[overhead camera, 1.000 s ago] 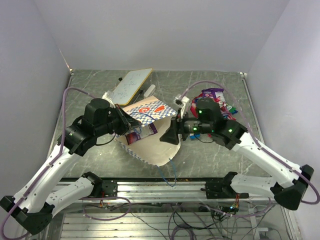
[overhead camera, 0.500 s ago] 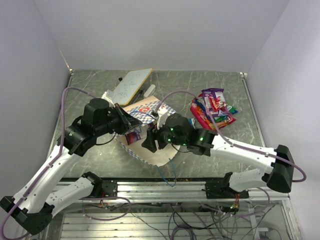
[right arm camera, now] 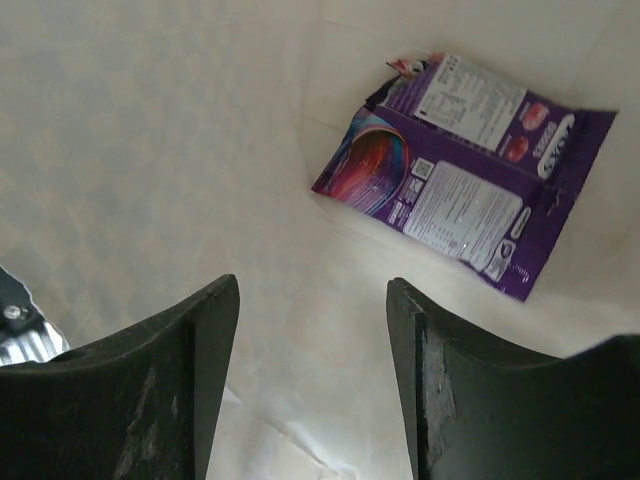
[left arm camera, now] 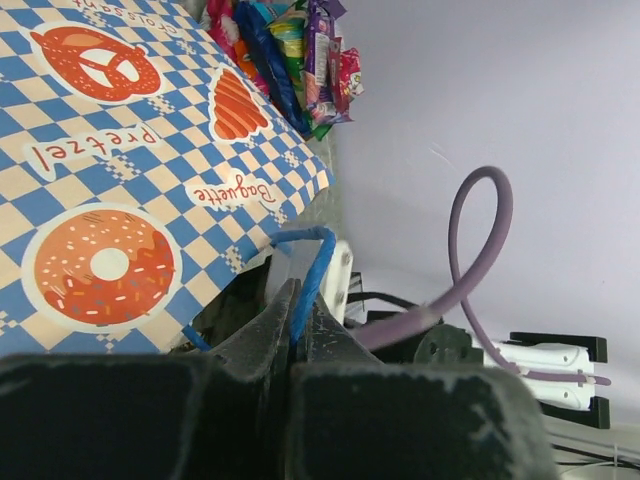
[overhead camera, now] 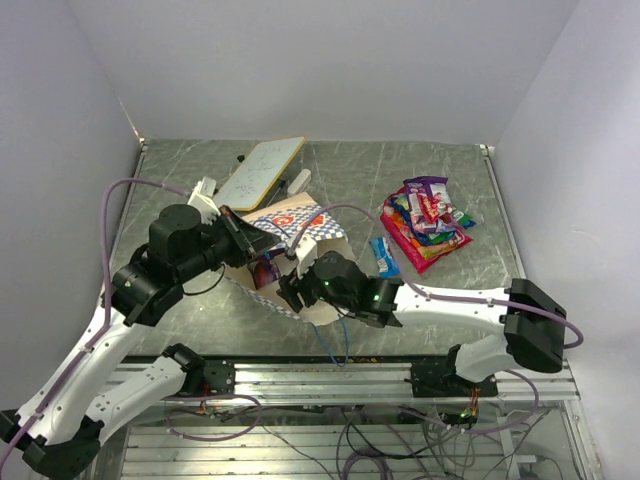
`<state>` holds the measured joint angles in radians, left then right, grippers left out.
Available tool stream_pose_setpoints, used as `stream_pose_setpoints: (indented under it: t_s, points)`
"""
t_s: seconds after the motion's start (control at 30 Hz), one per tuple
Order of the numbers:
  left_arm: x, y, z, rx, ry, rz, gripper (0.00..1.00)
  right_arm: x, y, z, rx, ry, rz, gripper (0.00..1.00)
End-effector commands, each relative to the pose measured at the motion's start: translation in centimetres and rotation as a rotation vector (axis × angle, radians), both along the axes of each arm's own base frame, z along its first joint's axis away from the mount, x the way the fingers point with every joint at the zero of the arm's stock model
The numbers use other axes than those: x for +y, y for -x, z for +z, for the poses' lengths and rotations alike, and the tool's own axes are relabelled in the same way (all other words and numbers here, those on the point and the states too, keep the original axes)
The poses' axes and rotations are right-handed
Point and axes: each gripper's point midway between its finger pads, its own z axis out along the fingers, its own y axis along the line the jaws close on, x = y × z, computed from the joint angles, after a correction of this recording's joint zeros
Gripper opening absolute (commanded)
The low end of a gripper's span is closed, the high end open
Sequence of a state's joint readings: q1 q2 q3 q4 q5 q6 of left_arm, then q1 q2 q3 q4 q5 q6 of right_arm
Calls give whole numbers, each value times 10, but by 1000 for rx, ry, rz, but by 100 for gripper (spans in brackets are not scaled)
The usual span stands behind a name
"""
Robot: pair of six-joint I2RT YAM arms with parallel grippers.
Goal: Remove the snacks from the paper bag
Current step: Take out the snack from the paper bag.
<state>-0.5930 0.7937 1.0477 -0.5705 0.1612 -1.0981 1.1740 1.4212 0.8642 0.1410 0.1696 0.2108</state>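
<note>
The paper bag [overhead camera: 300, 222] lies on its side with its cream mouth toward the arms. My left gripper [overhead camera: 243, 240] is shut on the bag's blue string handle [left arm camera: 308, 272] and holds the mouth up. Its checkered side fills the upper left of the left wrist view [left arm camera: 120, 180]. My right gripper [overhead camera: 291, 287] is open and reaches into the mouth. In the right wrist view a purple snack packet [right arm camera: 468, 165] lies on the cream inside of the bag [right arm camera: 150, 150], ahead of the open fingers [right arm camera: 310, 300] and apart from them. Several snacks [overhead camera: 427, 215] lie piled on the table at the right.
A blue packet [overhead camera: 383, 256] lies alone between the bag and the pile. The flat white board [overhead camera: 262, 170] lies behind the bag, at the back left. The pile also shows in the left wrist view [left arm camera: 290, 50]. Purple cables loop over both arms.
My right arm has swung left from beside the snack pile and pushed its open gripper into the bag's mouth. The blue packet now shows on the table. My left gripper kept hold of the handle.
</note>
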Motion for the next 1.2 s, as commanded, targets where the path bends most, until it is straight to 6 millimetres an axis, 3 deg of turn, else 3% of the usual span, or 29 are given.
stream_pose_setpoints:
  t_s: [0.0, 0.17, 0.33, 0.53, 0.7, 0.87, 1.03, 1.17]
  points:
    - [-7, -3, 11, -72, 16, -35, 7, 14, -2, 2, -205, 51, 143, 60]
    - [-2, 4, 10, -100, -10, -52, 7, 6, 4, -5, -481, 162, 347, 58]
    - [0, 14, 5, -114, 11, -70, 7, -9, -10, -19, -701, 361, 464, 60]
    - [-2, 19, 9, -144, 31, -99, 7, 0, -25, -40, -877, 503, 574, 68]
    - [-7, 20, 8, -140, 4, -141, 7, 23, -44, -59, -892, 548, 636, 69]
    - [-9, 21, 5, -122, -30, -161, 7, 41, -66, -73, -896, 545, 631, 76]
    - [-13, 22, 5, -107, -25, -192, 7, 57, -75, -96, -840, 530, 669, 79]
    - [-15, 22, 6, -102, -14, -194, 7, 69, -86, -102, -816, 515, 666, 78]
